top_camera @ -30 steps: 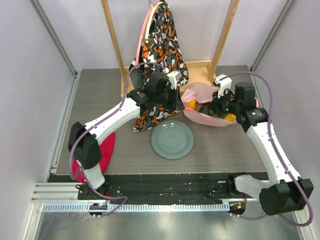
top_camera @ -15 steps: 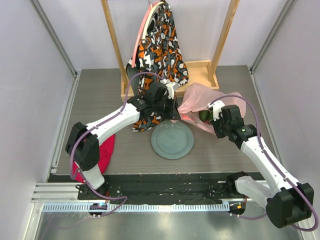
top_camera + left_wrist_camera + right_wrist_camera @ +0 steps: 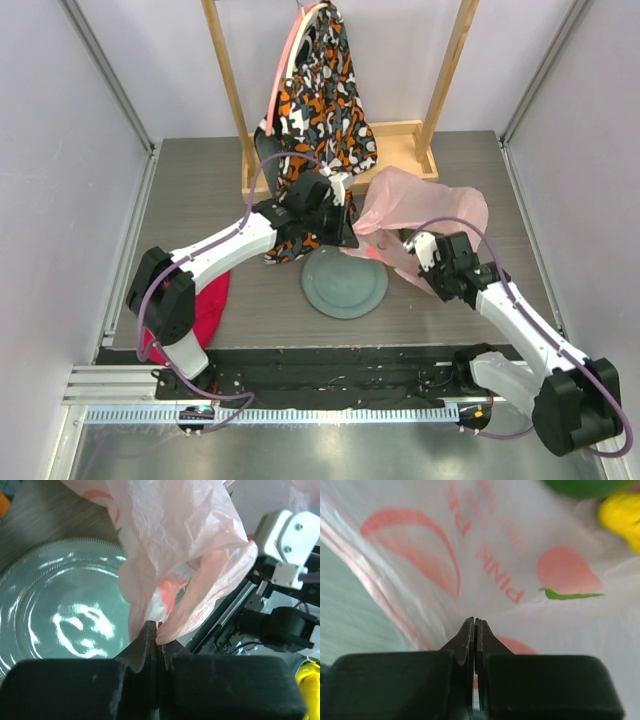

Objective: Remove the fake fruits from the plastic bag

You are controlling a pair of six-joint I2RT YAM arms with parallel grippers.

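One plate under plastic bag

plastic bag is see-through pink with red prints and a green leaf, green fruit and yellow fruit showing. Plate grey-green, garment at 12 o'clock blotchy orange-black-white, cloth red.

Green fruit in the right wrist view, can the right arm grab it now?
Probably not: the right gripper is shut on the pink bag, and the green fruit lies uncovered inside it. It must let go first.
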